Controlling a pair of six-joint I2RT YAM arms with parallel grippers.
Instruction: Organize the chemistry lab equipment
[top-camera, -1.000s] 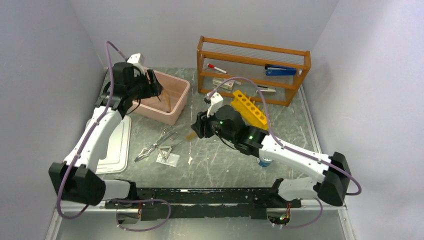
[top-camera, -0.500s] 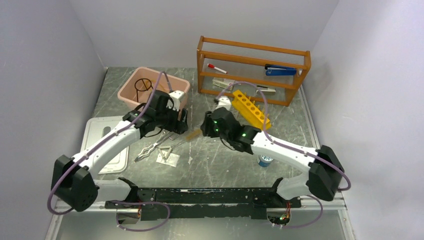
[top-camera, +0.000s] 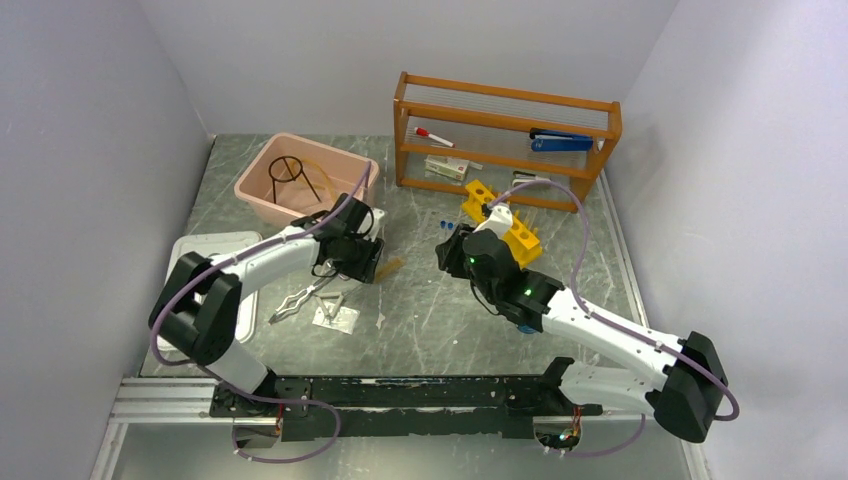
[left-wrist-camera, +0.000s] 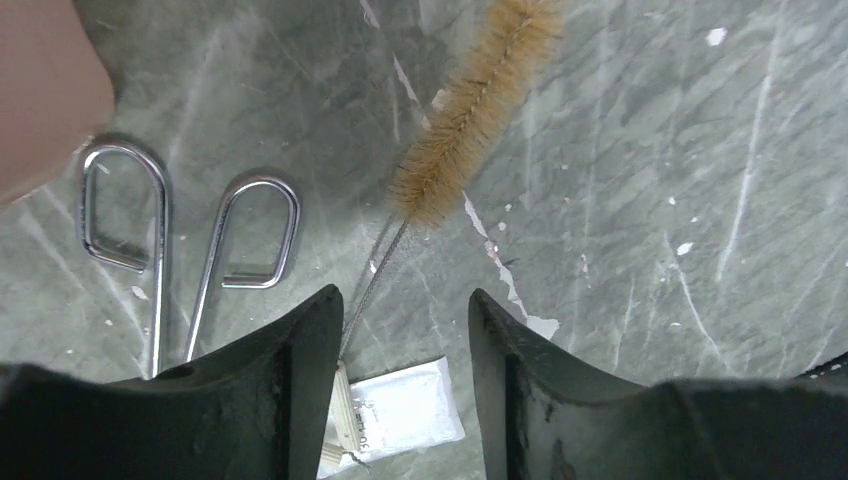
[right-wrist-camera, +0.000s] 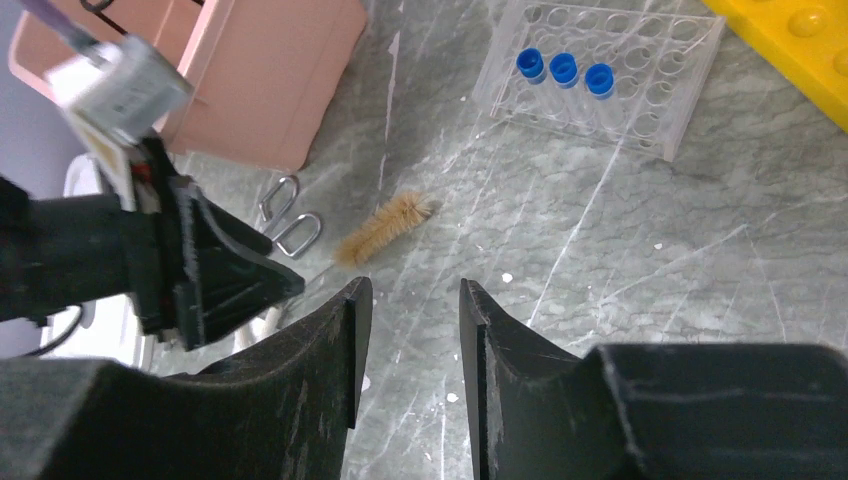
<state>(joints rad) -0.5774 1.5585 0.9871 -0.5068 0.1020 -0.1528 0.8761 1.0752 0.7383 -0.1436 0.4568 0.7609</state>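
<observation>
Pale lavender walls (top-camera: 420, 50) enclose a grey marbled table (top-camera: 450, 325)

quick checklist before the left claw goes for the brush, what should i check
1. Left claw open: ok, jaws apart, nothing gripped.
2. Brush lined up: ok, its thin wire handle runs between the jaws.
3. Tongs clear of the grip: not ok, they lie right beside the wire and pass under one finger in the left wrist view.
4. White packet clear: not ok, it sits below the jaws and could get pinched too.
5. Right claw out of the way: ok, open, empty, apart from the brush.
6. Height above the table: a few centimetres.
</observation>
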